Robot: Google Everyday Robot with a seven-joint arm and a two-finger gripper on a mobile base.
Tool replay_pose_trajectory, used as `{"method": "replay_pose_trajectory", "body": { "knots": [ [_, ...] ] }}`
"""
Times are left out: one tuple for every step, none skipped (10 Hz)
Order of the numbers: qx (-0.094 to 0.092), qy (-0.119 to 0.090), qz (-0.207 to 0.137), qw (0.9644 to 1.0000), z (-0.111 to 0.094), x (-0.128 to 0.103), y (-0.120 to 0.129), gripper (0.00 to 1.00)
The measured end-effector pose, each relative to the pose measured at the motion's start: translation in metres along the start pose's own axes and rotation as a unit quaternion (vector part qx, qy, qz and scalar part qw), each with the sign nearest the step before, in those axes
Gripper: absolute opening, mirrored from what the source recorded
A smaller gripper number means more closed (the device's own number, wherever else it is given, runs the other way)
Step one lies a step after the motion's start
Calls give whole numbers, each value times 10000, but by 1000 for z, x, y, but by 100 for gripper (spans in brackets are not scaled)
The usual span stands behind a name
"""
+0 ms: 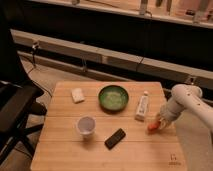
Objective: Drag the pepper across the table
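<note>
Gripper [159, 121] down at the pepper [152, 127], right side of the wooden table [60, 150].
The white arm [187, 102] reaches in from the right. The orange-red pepper lies just nearer than a white tube [142, 106]. Whether the gripper is closed on it cannot be told. A green bowl [113, 97] and a white cup [86, 126] stand further left.

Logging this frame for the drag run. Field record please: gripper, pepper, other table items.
gripper: at right edge of table, against or just above pepper
pepper: orange-red, right side
green bowl: back centre
white tube: right of green bowl
white cup: left of centre, upright
black flat object: front centre
white block: back left
</note>
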State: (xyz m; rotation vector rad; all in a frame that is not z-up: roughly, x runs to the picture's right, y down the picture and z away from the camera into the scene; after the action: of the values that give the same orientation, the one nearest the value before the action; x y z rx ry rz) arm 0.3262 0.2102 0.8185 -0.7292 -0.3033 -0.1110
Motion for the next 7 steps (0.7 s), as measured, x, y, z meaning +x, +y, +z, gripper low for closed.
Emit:
{"method": "replay_pose_trajectory", "body": {
  "knots": [
    [1,0,2,10000,0,0,0,0],
    [6,-10,13,10000,0,1,-1,0],
    [20,-27,38,10000,-1,2,-3,0],
    [23,-33,45,10000,-1,2,-3,0],
    [29,-39,56,10000,-2,2,-4,0],
    [33,-47,68,10000,-2,3,-5,0],
    [37,-54,74,10000,-2,3,-5,0]
  ]
}}
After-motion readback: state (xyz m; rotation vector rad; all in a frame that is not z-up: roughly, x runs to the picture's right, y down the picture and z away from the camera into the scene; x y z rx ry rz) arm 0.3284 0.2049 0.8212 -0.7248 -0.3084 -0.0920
